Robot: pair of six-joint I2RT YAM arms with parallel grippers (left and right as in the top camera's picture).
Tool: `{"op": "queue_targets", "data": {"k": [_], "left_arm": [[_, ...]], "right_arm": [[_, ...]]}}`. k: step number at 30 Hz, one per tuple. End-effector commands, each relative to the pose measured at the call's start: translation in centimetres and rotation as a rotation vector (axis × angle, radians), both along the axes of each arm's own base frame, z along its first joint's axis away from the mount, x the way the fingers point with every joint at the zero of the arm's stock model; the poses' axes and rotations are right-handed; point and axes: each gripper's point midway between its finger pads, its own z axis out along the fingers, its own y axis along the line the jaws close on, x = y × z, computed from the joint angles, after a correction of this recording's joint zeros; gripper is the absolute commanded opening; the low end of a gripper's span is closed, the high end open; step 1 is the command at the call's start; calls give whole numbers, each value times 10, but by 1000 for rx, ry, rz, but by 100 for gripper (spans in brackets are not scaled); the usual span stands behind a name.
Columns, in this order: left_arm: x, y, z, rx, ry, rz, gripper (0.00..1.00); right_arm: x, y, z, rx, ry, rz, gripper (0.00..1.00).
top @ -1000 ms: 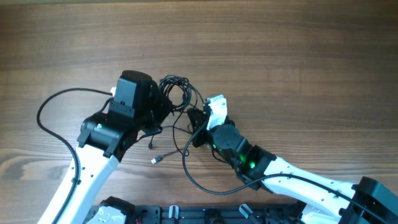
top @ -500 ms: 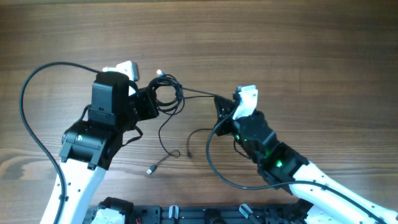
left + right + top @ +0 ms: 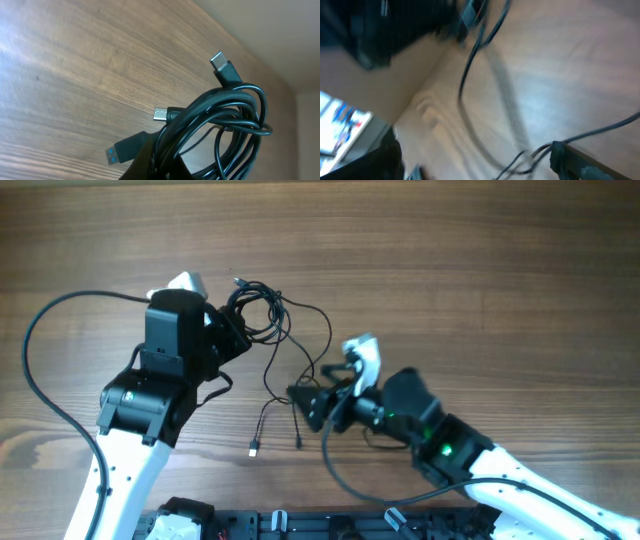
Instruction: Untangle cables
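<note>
Cables (image 3: pixel 258 308) sit coiled right at the tips of the left gripper (image 3: pixel 228 332), which pinches the bundle. Loose strands trail off toward the right gripper (image 3: pixel 308 402), with plug ends (image 3: pixel 253 448) lying just beside it. Its wrist view is blurred, but its fingers are wide open and grip nothing.

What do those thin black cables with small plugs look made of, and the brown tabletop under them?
The thin black cables: smooth, slightly glossy jacket, probably plastic or rubber, going by glints along the loops. Their plug tips: silvery, apparently bare metal. The brown tabletop: matte wood grain; real wood or laminate, can't tell.
</note>
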Motion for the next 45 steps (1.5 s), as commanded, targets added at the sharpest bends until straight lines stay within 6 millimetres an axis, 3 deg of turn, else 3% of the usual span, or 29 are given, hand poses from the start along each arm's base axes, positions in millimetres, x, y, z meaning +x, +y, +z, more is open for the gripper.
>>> {"op": "queue_targets", "data": {"k": [1,2,5,8,9,10,13,15,18,22,25,28,29,30,31,33,35,38,42,45], "left_arm": [[2,-5,-2,-183,70,140,4],[1,-9,-2,-215,84,145,4],[-3,-21,-2,-269,112,151,4],[-9,-35,-1,-289,126,129,4],[-11,-40,-2,-287,129,112,4],[-11,-41,-2,-284,128,108,4],[-7,-32,-2,-243,103,155,4],[-1,-14,-2,-182,63,235,4],[2,-7,-1,-144,38,252,4],[3,-7,0,-70,14,179,4],[0,-15,0,-40,9,91,4],[-2,-23,0,-25,3,7,4],[-2,-25,1,-15,-5,-19,4],[-2,-27,2,5,-16,-46,4],[-1,-27,2,29,-29,-70,4],[-1,-27,3,65,-46,-105,4],[-1,-29,4,133,-77,-182,4],[-4,-38,5,209,-122,-332,4],[-18,-53,0,243,-136,-521,4],[-29,-60,-5,218,-112,-588,4]], "right_arm": [[-11,25,-21,-15,34,58,90],[-11,32,-26,-11,30,68,90],[0,46,-38,10,8,58,76],[15,51,-50,20,-18,6,44],[20,50,-53,16,-23,-19,26],[21,49,-53,12,-25,-28,20],[20,49,-48,22,-29,-21,18],[18,46,-44,11,-27,-25,10],[20,27,-47,-54,-1,-80,4],[20,-5,-36,-160,-52,-157,5],[20,-27,-2,-172,-171,-200,5],[25,-50,16,-176,-212,-308,15],[25,-54,19,-176,-214,-322,28],[23,-55,20,-172,-212,-316,55],[19,-53,21,-163,-205,-291,75],[8,-42,23,-134,-191,-208,99],[-5,-30,23,-107,-172,-110,100],[-7,-28,24,-100,-169,-94,99],[14,-47,25,-133,-196,-234,96],[32,-66,27,-158,-218,-360,88]]}}
